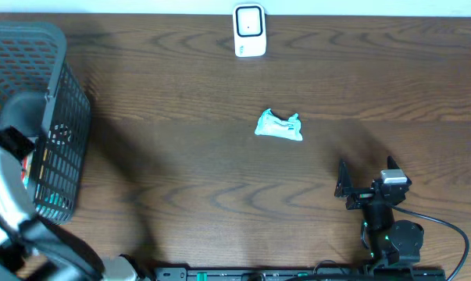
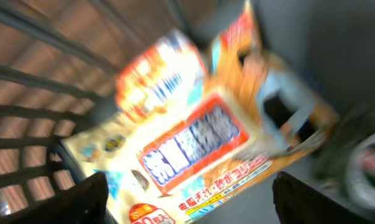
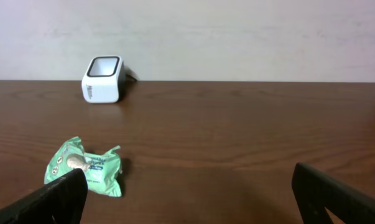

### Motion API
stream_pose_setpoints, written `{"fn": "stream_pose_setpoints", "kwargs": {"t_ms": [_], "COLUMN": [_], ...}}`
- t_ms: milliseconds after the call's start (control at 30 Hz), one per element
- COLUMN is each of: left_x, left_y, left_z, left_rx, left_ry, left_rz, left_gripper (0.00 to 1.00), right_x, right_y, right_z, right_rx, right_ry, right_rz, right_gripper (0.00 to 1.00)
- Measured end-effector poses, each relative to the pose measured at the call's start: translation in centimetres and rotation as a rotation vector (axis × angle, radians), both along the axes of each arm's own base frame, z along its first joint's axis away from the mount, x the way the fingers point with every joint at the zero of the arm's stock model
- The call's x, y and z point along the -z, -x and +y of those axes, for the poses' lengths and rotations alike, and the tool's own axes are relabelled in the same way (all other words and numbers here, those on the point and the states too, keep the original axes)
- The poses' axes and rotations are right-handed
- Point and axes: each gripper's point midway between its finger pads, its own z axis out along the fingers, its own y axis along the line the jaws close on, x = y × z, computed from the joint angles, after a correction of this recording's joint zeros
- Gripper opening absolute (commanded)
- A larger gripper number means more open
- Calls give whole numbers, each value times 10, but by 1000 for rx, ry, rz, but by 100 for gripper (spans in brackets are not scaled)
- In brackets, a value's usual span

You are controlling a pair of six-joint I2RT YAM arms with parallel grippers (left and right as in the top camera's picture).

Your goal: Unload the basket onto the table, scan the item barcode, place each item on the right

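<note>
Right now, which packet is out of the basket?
The green packet, lying loose in front of the scanner; the orange packet lies inside the basket.

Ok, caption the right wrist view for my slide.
Open right gripper faces a crumpled green packet and white cube-shaped scanner on a dark wooden table.

The worktop (image 1: 180,156) is dark brown wood with wavy grain, the scanner (image 1: 249,31) is white with a black-framed window, and the little packet (image 1: 279,126) is mint green with white bits. The basket (image 1: 59,133) is grey mesh, and the pack (image 2: 193,137) inside it is orange and white with blue lettering in a red-edged panel.
</note>
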Motion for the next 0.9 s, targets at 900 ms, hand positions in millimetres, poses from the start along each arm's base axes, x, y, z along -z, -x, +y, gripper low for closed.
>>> {"fn": "stream_pose_setpoints", "kwargs": {"t_ms": [900], "left_x": [76], "left_y": [10], "left_z": [-9], "left_rx": [196], "left_ry": [138], "left_rz": [270], "left_gripper": [87], "right_x": [0], "right_y": [0], "right_z": [0], "right_rx": [0], "right_ry": [0], "right_rz": [-1], "right_gripper": [99]}}
